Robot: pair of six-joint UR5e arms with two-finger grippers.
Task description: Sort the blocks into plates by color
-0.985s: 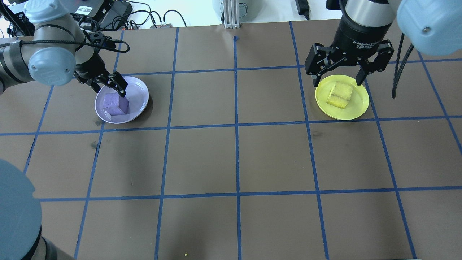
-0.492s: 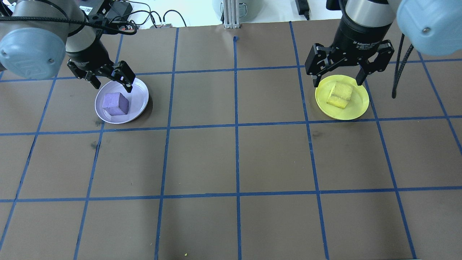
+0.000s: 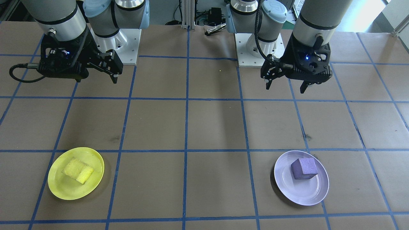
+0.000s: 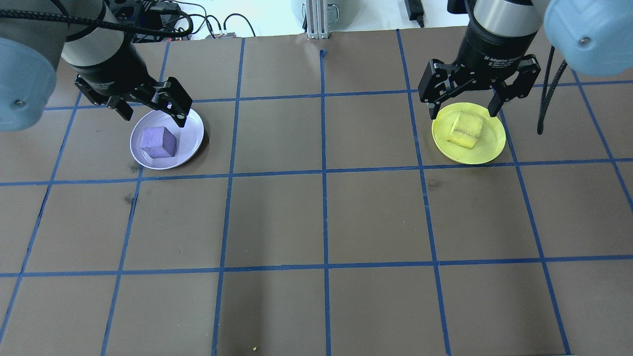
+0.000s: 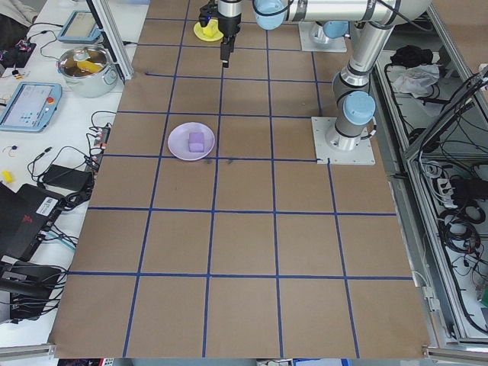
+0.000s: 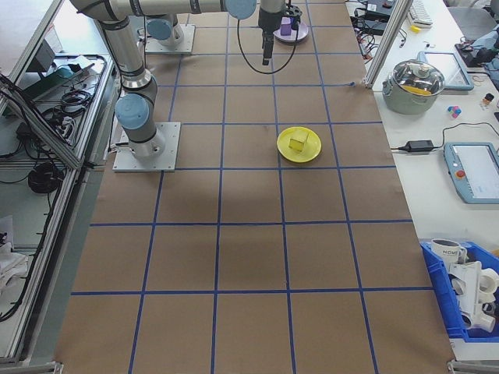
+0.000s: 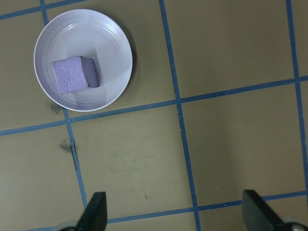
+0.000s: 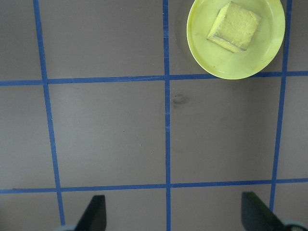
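Note:
A purple block (image 4: 158,142) lies in the lavender plate (image 4: 191,131) at the far left of the table. My left gripper (image 4: 153,116) hangs open well above that plate's far rim, holding nothing. In the left wrist view the purple block (image 7: 74,73) and its plate (image 7: 108,45) sit far below the open fingertips (image 7: 96,211). The yellow block (image 4: 466,129) rests in the yellow plate (image 4: 487,148) at the far right. High over it my right gripper (image 4: 463,113) stands open and empty.
Brown paper with a blue tape grid covers the table. Cables and electronics (image 4: 163,20) lie past the far edge. A metal pot (image 6: 419,82), a tablet (image 6: 472,170) and a blue bin (image 6: 464,288) sit on the side bench. The arm bases (image 3: 115,48) stand at the robot's edge.
My left gripper has lifted away from the purple block, which stays in the lavender plate, and the left arm has swung upward. The right arm has not moved.

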